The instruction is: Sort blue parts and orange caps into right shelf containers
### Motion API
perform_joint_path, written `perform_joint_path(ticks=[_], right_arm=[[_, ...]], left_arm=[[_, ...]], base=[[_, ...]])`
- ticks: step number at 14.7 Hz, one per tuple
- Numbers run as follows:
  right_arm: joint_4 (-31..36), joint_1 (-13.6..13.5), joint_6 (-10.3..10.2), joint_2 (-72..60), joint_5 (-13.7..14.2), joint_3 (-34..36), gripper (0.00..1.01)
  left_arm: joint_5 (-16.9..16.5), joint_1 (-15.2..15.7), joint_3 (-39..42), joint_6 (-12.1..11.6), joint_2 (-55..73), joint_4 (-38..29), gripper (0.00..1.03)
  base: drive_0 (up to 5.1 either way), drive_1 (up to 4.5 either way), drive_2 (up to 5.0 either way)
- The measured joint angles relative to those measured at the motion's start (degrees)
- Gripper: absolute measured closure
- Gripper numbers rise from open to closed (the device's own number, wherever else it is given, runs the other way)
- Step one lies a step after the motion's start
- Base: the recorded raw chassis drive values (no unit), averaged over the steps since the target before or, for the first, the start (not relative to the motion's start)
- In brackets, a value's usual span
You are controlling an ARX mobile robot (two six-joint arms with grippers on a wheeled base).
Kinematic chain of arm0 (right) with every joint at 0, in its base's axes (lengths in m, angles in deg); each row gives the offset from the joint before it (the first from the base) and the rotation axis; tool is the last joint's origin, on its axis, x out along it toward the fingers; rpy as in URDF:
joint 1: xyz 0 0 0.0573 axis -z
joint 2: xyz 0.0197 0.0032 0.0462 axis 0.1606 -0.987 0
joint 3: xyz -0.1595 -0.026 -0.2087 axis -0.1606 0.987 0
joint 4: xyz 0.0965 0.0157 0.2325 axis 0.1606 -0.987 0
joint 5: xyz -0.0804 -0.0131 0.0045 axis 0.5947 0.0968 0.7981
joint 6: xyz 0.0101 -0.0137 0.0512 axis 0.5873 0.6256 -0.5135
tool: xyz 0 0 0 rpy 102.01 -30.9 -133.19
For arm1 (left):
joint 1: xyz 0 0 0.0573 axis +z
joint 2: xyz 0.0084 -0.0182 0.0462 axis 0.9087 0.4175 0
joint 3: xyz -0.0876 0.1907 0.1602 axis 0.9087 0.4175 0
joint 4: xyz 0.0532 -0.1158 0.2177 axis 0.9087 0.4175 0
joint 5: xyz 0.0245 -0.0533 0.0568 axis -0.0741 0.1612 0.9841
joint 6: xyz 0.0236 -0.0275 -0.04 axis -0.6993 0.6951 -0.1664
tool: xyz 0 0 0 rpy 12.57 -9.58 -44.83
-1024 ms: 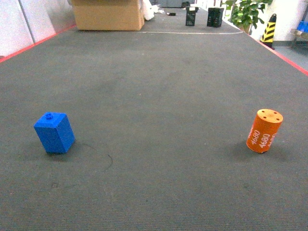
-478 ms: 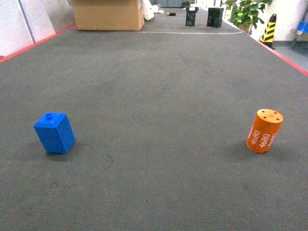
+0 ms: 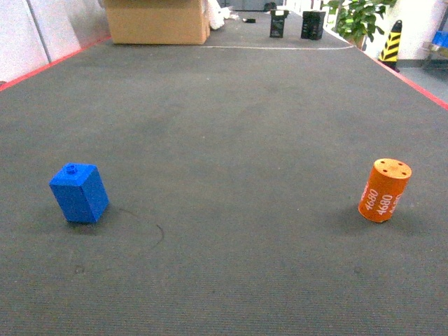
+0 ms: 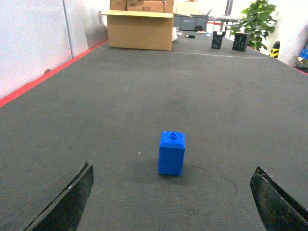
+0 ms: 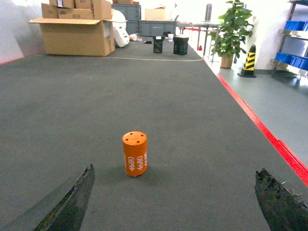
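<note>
Fingers of the left gripper stand spread wide and released, grasping nothing; only their two dark tips show, one at the lower left corner of the left wrist view and one at the lower right. Ahead of these fingers, roughly centred between them and well apart from both, a blue part stands upright on the dark grey floor, its small round knob on top. Fingers of the right gripper are likewise parted and released, one worn dark tip at each lower corner of the right wrist view. Ahead of them, slightly nearer the left-hand finger and touching neither, an orange cap stands upright, white "4680" print on its side and small holes in its flat top. Seen from the head camera, the blue part and the orange cap lie well apart, and neither gripper appears. Far beyond the fingers are a cardboard box, a potted plant, and blue crates on a shelf at the right.
</note>
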Motion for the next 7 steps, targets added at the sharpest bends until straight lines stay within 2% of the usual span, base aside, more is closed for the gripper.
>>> perform_joint_path(ticks=[7], right_arm=[[0.00,0.00,0.00,0.00,0.00,0.00,0.03]], left_arm=[[0.00,-0.02,0.00,0.00,0.00,0.00,0.05]], base=[[0.0,0.00,0.0]])
